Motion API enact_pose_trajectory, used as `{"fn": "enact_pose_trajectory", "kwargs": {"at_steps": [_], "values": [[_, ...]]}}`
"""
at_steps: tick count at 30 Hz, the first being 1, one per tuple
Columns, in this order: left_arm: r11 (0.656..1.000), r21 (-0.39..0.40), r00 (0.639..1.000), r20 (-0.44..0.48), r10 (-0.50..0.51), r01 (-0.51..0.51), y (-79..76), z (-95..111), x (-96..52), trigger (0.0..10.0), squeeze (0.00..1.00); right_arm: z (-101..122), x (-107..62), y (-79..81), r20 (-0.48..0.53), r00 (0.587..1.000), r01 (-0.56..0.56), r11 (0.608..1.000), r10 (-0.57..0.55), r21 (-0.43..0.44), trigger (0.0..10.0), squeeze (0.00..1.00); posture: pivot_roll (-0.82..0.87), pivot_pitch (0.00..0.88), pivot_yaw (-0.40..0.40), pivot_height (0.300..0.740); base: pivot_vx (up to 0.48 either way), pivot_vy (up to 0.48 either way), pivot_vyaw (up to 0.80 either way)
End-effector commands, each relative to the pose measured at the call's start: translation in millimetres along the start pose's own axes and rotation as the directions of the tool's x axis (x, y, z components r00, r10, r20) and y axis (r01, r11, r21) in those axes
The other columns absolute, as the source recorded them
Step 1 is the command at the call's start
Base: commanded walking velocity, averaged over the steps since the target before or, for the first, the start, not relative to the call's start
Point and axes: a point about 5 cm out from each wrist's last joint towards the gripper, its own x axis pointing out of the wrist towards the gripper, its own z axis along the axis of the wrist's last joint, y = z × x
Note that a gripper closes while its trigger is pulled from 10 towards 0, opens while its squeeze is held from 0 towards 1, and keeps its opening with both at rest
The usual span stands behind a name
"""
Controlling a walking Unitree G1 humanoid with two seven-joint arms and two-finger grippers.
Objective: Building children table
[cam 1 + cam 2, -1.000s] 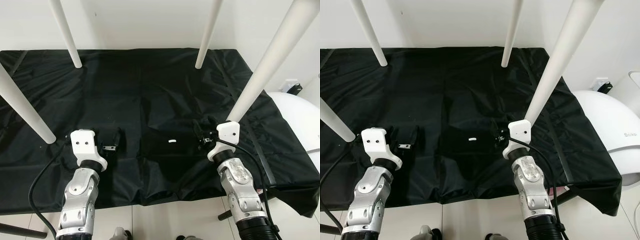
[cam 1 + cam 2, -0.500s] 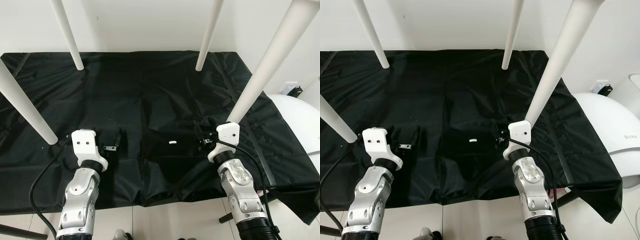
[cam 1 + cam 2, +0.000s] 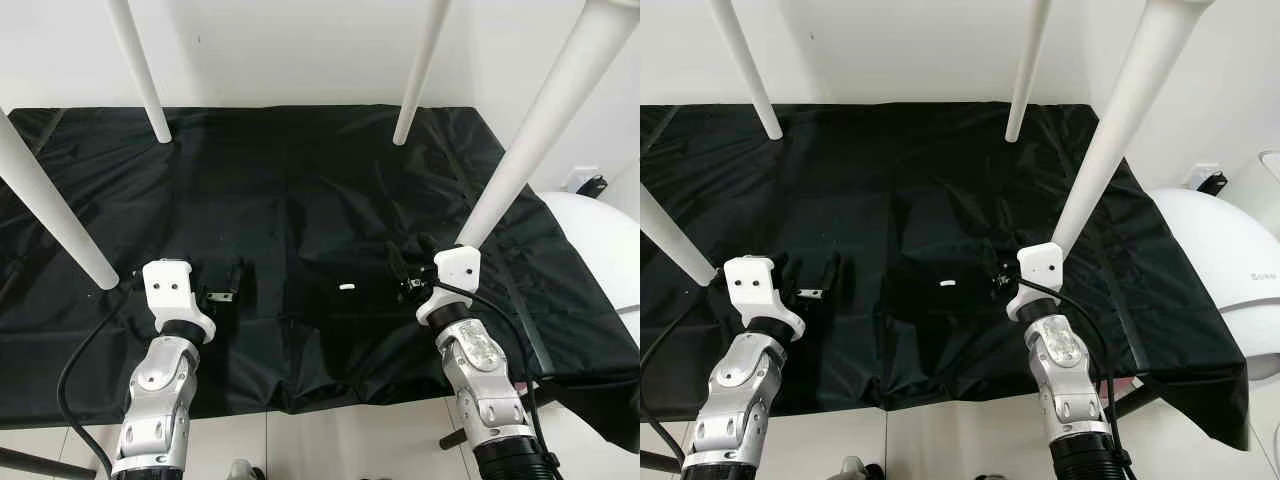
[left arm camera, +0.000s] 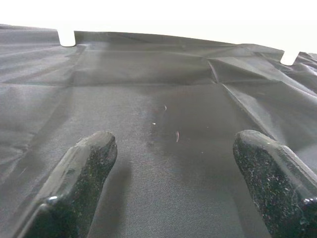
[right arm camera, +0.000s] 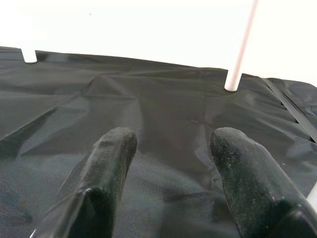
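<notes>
Four white table legs stand up from a surface draped in black cloth (image 3: 300, 180): the far left leg (image 3: 140, 70), the far right leg (image 3: 420, 70), the near left leg (image 3: 50, 205) and the near right leg (image 3: 530, 140). My left gripper (image 3: 222, 283) hovers low over the cloth near its front edge, open and holding nothing; its fingers (image 4: 74, 183) show spread wide. My right gripper (image 3: 410, 262) is open too, just left of the near right leg's foot, with bare cloth between its fingers (image 5: 99, 183). A small white piece (image 3: 346, 287) lies on the cloth between the grippers.
A white rounded object (image 3: 600, 250) sits to the right of the cloth. White wall runs behind the far legs. Light floor tiles (image 3: 330, 445) show under the cloth's front edge, which hangs down in folds.
The whole picture has slid slightly downward, so the camera moved. Both grippers, the legs and the small white piece keep their places on the cloth.
</notes>
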Motion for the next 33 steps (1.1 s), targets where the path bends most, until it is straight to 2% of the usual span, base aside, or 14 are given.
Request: {"fn": "enact_pose_trajectory", "kwargs": {"at_steps": [1,33], "values": [[1.000,-0.009,1.000,-0.024,-0.002,0.002,-1.6,-6.7,-2.3,10.0,0.00,-4.6,-4.2,-2.2,-0.014,1.000,0.016,1.000,-0.016,0.001,10.0,0.00,-0.04,0.094,-0.012,0.740,0.000,0.000,0.00],[0.999,-0.015,0.999,-0.027,-0.032,0.032,-1.0,-3.9,-0.1,10.0,0.00,-4.7,-7.2,-2.3,-0.004,0.999,0.043,0.999,-0.043,0.000,10.0,0.00,-0.05,0.098,0.014,0.740,0.000,0.000,0.00]]}}
